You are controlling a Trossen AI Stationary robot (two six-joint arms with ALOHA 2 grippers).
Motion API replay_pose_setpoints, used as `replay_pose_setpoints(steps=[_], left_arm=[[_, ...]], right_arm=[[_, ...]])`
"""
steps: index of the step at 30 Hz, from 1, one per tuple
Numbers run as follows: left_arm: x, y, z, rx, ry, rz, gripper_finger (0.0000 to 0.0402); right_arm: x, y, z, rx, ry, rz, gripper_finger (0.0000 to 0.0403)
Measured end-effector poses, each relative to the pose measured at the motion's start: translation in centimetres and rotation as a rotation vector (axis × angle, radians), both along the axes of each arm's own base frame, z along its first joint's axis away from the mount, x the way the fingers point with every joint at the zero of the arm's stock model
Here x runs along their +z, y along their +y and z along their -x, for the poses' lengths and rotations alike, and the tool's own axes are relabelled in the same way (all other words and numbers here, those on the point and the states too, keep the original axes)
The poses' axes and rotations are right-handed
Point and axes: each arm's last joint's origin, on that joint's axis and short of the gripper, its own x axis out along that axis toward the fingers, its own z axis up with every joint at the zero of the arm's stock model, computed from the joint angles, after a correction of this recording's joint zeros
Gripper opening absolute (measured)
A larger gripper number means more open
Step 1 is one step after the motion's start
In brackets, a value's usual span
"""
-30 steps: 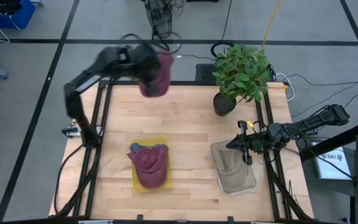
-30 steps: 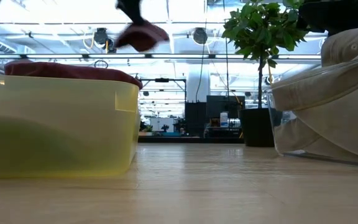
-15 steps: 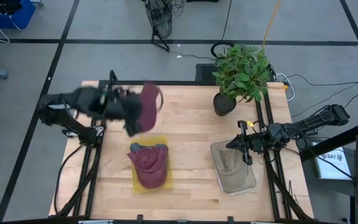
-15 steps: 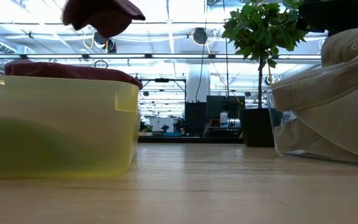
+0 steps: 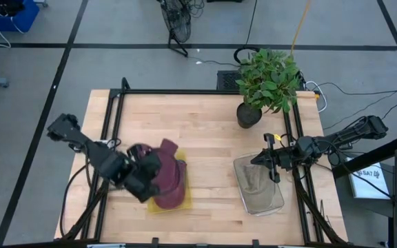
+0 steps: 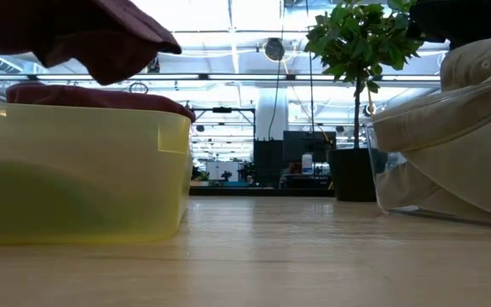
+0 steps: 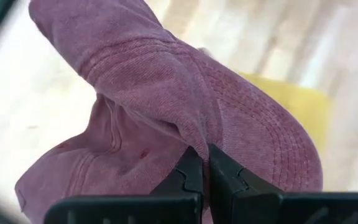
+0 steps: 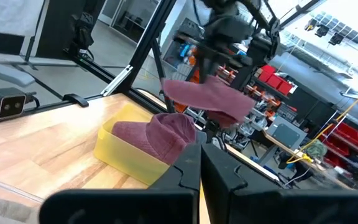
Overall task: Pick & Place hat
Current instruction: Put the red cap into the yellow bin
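While the left gripper (image 7: pixel 205 163) pinches the maroon cap (image 7: pixel 185 99) above the full yellow bin (image 5: pixel 180 201), it may slide off; the right gripper (image 8: pixel 200 151) waits pressed together.

Grey floor (image 5: pixel 33 83) crossed by black lines surrounds the wooden table (image 5: pixel 205 131).

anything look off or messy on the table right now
Nothing stands out. The left gripper holds a maroon hat above the yellow bin, which already has a maroon hat in it. A beige hat sits in the clear bin; the potted plant stands upright.
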Motion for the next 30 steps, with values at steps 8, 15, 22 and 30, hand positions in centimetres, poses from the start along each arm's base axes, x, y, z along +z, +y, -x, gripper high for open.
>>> replay_pose_setpoints(steps=[8, 15, 22, 30], left_arm=[[-3.5, -4.9, -2.0, -0.023, 0.012, 0.101, 0.0004], [-6.0, -5.2, -3.6, 0.013, 0.074, 0.047, 0.0004], [-6.2, -4.4, -4.7, -0.013, 0.067, 0.045, 0.0004], [-8.4, -4.2, -4.3, 0.003, 0.113, 0.033, 0.0004]], right_arm=[[0.1, 0.0, 0.0, -0.001, -0.011, 0.013, 0.0], [0.1, 0.0, 0.0, -0.002, -0.018, 0.034, 0.0], [0.1, 0.0, 0.0, -0.002, -0.018, 0.034, 0.0], [0.1, 0.0, 0.0, -0.002, -0.017, 0.034, 0.0]])
